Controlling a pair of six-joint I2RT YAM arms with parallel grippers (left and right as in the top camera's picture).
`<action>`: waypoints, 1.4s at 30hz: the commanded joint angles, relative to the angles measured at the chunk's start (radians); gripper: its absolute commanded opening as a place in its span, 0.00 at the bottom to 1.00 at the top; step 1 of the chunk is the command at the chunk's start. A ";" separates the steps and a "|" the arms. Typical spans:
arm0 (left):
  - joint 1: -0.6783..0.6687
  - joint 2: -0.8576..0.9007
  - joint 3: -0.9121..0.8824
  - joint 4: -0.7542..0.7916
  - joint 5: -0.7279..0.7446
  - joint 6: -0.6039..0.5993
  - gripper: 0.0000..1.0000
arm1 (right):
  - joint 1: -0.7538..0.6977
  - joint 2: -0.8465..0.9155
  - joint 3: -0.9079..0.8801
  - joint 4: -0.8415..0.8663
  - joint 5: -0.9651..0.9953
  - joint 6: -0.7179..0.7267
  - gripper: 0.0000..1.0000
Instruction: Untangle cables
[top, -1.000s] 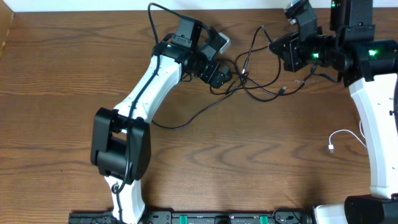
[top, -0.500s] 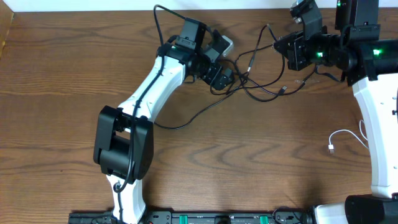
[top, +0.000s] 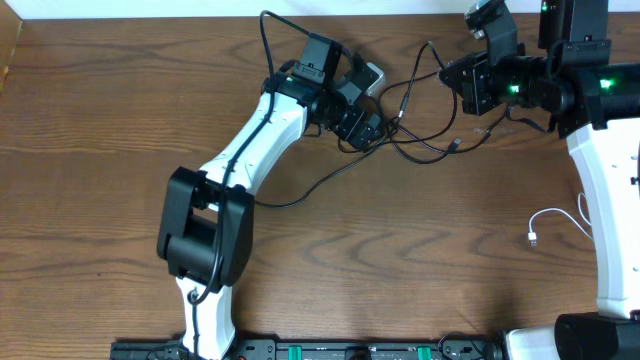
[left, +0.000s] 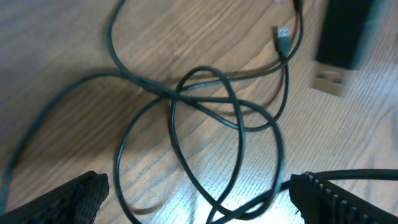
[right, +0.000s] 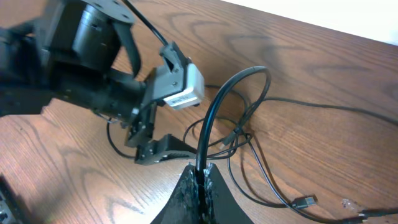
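Left hand (top: 372, 127): fingers spread wide and holding nothing. In the left wrist view the two dark fingertips (left: 81, 193) stand at the lower corners of the frame. The black cables (left: 205, 106) lie on the wood between and beyond them, and no contact is visible.

Right hand (right: 200, 173): fingers pressed fully together on one black strand (right: 214, 118). The strand rises from the pinch in an arch and drops back toward the tangle. In the overhead view this hand (top: 447, 73) sits at the far edge of the bench (top: 100, 150), to the right of the left hand.

Black cables: a knot of crossed loops (top: 410, 140) lies on the bench between the two hands, close to the far edge. One long strand (top: 300, 195) trails toward the near left, passing under the left arm. A small plug end (top: 455, 145) lies loose at the right side of the knot.

White cable (top: 555, 222): lies apart, beside the right arm on the near right, clear of the black tangle.
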 joint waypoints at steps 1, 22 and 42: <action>0.003 0.030 -0.004 0.002 0.021 -0.002 0.98 | -0.001 -0.010 0.023 -0.004 -0.024 0.007 0.01; -0.027 0.031 -0.004 0.039 0.042 -0.013 0.98 | 0.033 -0.010 0.023 -0.011 -0.024 0.007 0.01; -0.042 0.108 -0.004 0.041 0.035 -0.028 0.72 | 0.033 -0.010 0.023 -0.010 -0.023 0.007 0.01</action>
